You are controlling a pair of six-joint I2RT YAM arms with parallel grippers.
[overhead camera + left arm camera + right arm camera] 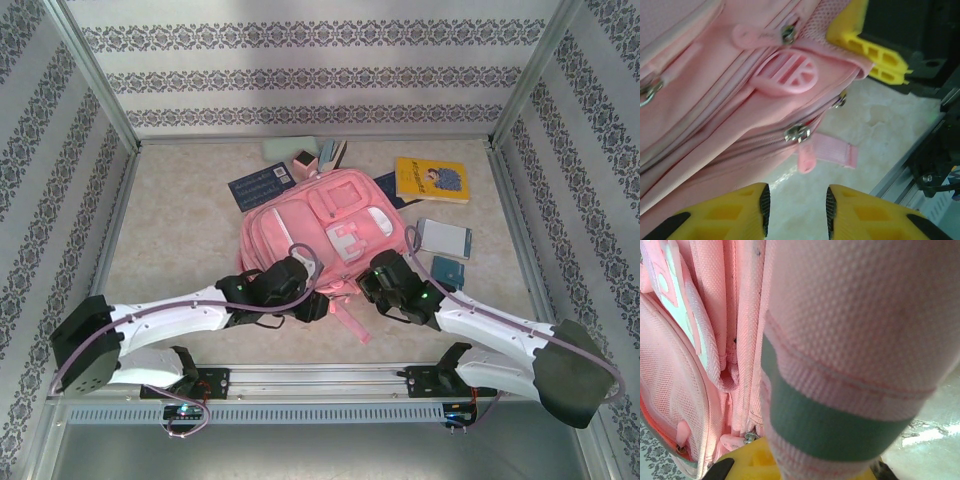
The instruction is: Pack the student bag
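The student bag [320, 228], a large pink backpack with white-trimmed front pockets, lies flat in the middle of the table. My left gripper [313, 306] hovers at the middle of its near edge. In the left wrist view it [796, 194] is open, with bare table between its yellow fingers [735, 212]. A pink zipper pull [806, 161] hangs just ahead of them. My right gripper [370, 287] is at the bag's near right corner. It is shut on a padded pink strap with a green band [840, 365], which hides most of its yellow fingers [747, 465].
A yellow book [432, 180], a white-and-blue notebook [443, 238] and a small blue item [448, 271] lie right of the bag. A dark blue book [259, 185] and a mint case [284, 150] lie behind it. A metal rail [320, 378] runs along the near edge.
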